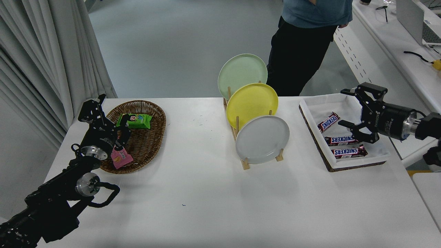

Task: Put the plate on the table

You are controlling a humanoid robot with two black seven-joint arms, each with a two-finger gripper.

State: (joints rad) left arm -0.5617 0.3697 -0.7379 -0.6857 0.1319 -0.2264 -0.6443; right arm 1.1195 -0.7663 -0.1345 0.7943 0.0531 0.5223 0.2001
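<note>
White table (206, 206); gray plate (262, 139) stands on edge in front slot of wooden rack (245, 162), untouched. Looks stiff, smooth, likely slippery and breakable; pinch upper right rim. Right gripper (348, 106) spread wide, empty, over candy tray (311, 103). Left gripper (103, 132) parked by basket (144, 151); spread unclear.

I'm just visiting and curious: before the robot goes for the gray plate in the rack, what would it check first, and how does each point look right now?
1. Right pincer open and empty: ok, its jaws are spread over the white tray.
2. Gray plate reachable: ok, it stands in the front slot of the wooden rack, nothing before it.
3. Pincer at the plate: not ok, it is well off to the right.
4. Bare table in front of the rack for setting down: ok.
5. Left pincer out of the way: ok, parked by the wicker basket.
6. Person clear: ok, standing behind the table.
</note>
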